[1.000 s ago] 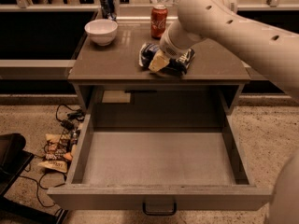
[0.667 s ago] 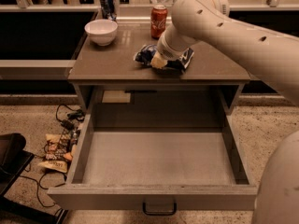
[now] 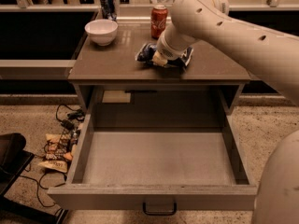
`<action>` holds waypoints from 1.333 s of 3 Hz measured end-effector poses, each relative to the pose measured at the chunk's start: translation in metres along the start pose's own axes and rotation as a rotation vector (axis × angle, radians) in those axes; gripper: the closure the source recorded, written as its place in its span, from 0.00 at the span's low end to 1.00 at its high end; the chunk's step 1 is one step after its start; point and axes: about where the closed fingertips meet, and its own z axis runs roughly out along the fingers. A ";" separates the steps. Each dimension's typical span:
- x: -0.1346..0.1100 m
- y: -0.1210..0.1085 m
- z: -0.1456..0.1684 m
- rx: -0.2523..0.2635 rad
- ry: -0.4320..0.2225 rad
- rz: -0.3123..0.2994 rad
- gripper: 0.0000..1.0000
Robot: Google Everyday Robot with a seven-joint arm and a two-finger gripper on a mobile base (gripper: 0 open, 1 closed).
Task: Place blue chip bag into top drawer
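Grey desk (image 3: 117,64) top carries a white bowl (image 3: 101,31), a red soda can (image 3: 159,20) and the blue chip bag (image 3: 146,53), lying towards the front edge. Below it, the top drawer (image 3: 154,196) stands pulled open. From the right, the pale arm bends down at the wrist, gripper (image 3: 160,59) on the bag; whether its jaws are wide or closed, I cannot tell.

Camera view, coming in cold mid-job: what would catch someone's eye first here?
The big white arm sweeps in from the right, its gripper down on the blue chip bag on the cabinet top. Below, the top drawer stands pulled wide open, filling the lower middle. A white bowl and a red soda can sit behind the bag.
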 end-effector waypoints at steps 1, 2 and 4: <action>0.000 0.000 -0.001 0.000 0.000 0.000 1.00; -0.016 -0.007 -0.047 0.028 -0.084 -0.046 1.00; -0.041 0.021 -0.164 0.084 -0.304 -0.147 1.00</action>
